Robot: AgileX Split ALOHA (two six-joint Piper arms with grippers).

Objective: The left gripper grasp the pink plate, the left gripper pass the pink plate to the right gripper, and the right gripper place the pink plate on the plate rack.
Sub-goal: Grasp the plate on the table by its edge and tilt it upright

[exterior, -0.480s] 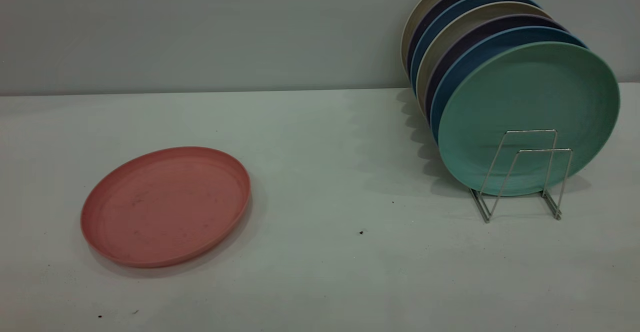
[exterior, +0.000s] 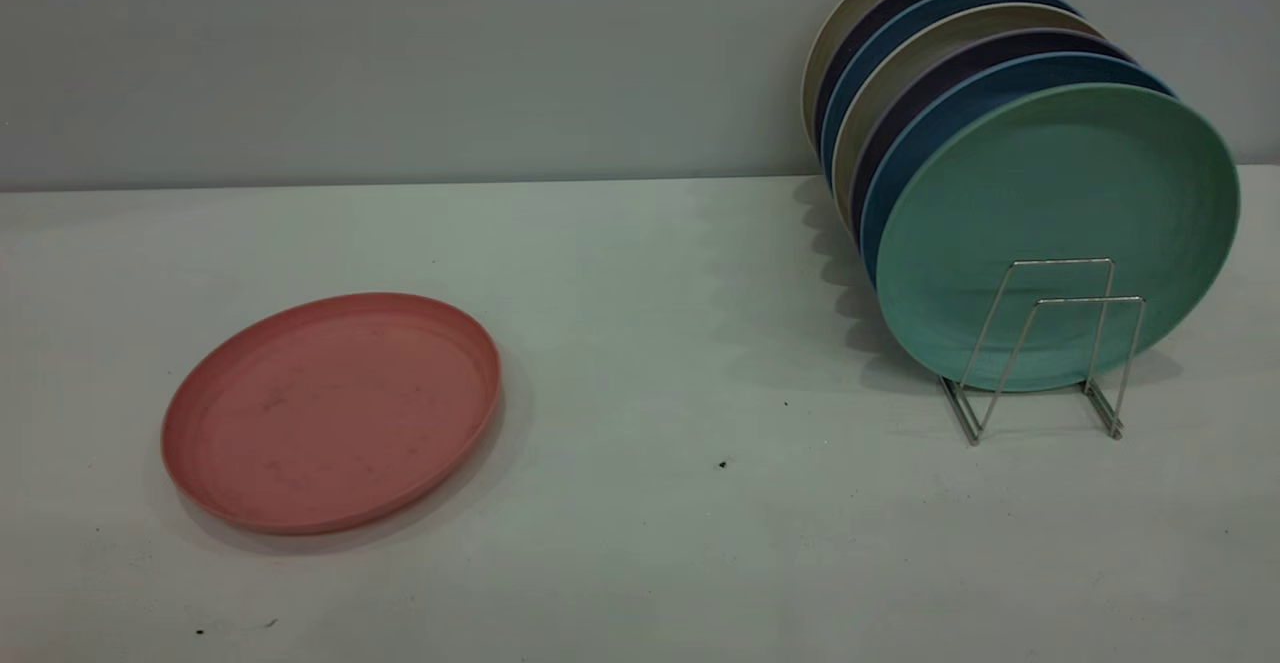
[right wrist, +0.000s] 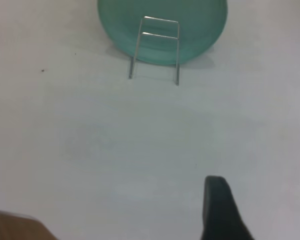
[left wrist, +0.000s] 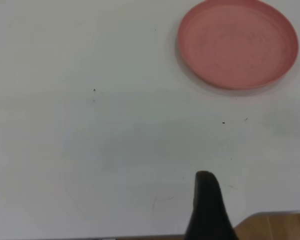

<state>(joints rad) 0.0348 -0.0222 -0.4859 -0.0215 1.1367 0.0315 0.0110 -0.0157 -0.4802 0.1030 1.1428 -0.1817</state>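
Note:
The pink plate lies flat on the white table at the left, with nothing touching it. In the left wrist view the pink plate sits well ahead of my left gripper, whose single visible black finger has only bare table beside it, so it stands open. The plate rack is at the right, its two front wire loops free. My right gripper hangs open over the table short of the plate rack. Neither gripper shows in the exterior view.
Several plates stand upright in the rack's back slots, a mint-green plate foremost, also the mint-green plate in the right wrist view. The table's near edge, with a wooden surface beyond it, lies close to both grippers. A grey wall backs the table.

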